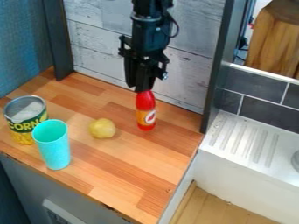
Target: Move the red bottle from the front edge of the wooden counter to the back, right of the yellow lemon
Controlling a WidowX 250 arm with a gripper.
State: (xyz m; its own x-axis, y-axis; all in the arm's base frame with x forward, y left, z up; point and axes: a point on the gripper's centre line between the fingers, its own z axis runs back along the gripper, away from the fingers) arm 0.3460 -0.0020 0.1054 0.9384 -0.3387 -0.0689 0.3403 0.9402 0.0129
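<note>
Nearest me, the turquoise cup (pixel 53 146) stands upright on the wooden counter (pixel 125 162), close to the can (pixel 23 127). The yellow lump (pixel 102 128) lies farther in, apart from both. Beyond it, the red bottle (pixel 146 111) is upright, its top at my gripper (pixel 144 89); I can't tell whether I'm gripping it.

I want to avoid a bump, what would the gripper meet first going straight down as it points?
Most likely the red bottle, right at the lower end of the gripper; I can't tell whether they already touch.
</note>
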